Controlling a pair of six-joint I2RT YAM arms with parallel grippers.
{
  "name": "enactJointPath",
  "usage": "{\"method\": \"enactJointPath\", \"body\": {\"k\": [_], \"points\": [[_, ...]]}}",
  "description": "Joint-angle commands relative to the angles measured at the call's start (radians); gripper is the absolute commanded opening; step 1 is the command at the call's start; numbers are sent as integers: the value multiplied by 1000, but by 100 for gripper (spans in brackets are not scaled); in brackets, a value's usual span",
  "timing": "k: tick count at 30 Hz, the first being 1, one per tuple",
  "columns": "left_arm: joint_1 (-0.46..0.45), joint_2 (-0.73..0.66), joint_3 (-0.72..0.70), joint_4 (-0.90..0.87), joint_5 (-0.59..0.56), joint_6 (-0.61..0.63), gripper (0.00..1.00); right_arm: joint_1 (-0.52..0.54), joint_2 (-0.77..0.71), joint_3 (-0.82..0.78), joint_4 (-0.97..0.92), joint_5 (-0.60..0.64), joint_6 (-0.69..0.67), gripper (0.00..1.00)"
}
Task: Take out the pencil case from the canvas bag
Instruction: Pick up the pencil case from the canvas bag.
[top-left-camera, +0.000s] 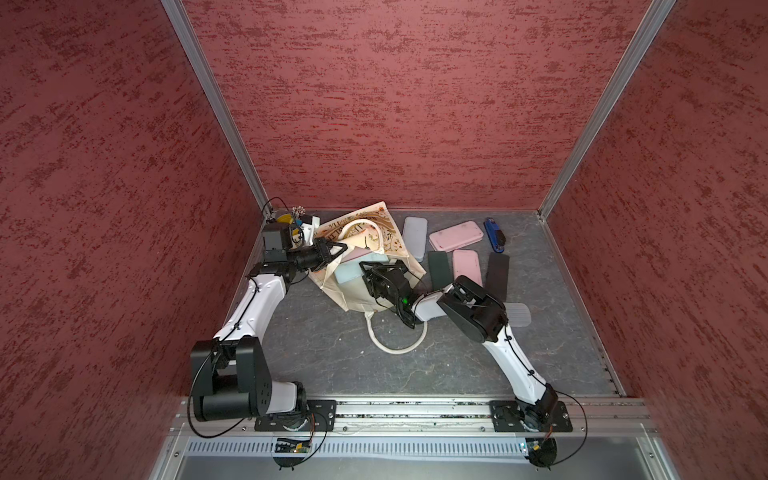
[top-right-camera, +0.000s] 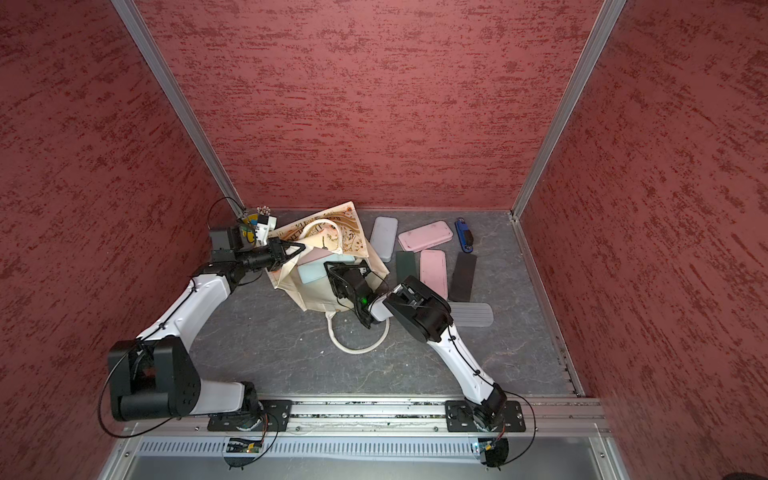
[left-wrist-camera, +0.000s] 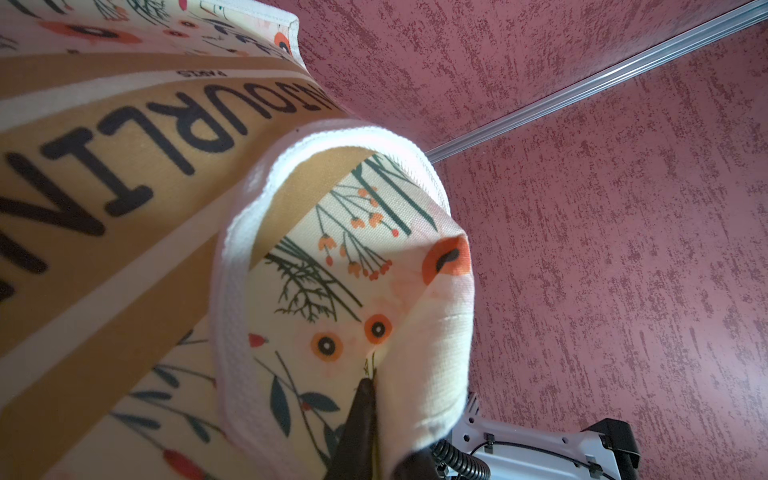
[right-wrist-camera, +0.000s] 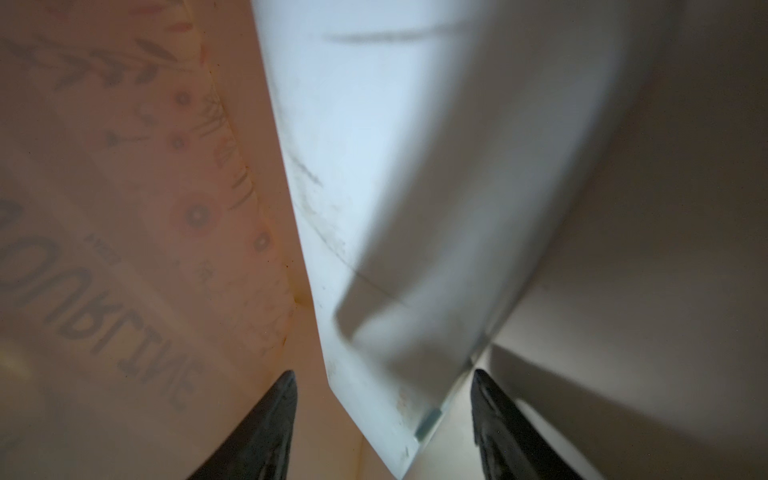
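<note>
1. Find the canvas bag slumped toward the far-left corner of the table, mouth gaping upward, one white handle trailing toward the near edge.
2. See the pencil case, pale blue, inside the bag mouth in both top views; not out yet.
3. Note something pink just beside it, deeper in the bag; cannot tell what.
4. Count several flat cases lying on the table toward the far-right corner, outside the bag: grey, pink, dark green, black.
5. Judge progress as about midway: bag opened and reached into; grasp, lift-out and set-down left to do.
6. Left gripper: jaws together, pinched on printed fabric at the bag's upper rim, propping the mouth open.
7. Right gripper: inside the bag, jaws apart, one on each side of the case's near end. Clear gap on one side, close to touching on the other; no clamp visible.
8. Judge the next need: closing on the case alone, without catching canvas between jaw and case.
</note>
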Motion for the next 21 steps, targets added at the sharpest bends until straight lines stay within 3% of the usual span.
{"method": "enactJointPath", "body": {"k": [1, 10, 21], "points": [[-4, -14, -8, -5, 26, -9, 3, -9, 1, -10, 60, 31, -27, 66], [-4, -14, -8, -6, 24, -7, 3, -9, 6, -38, 109, 47, -16, 64], [-5, -7, -9, -7, 21, -9, 3, -16, 21, 27, -178, 42, 63, 71]]}}
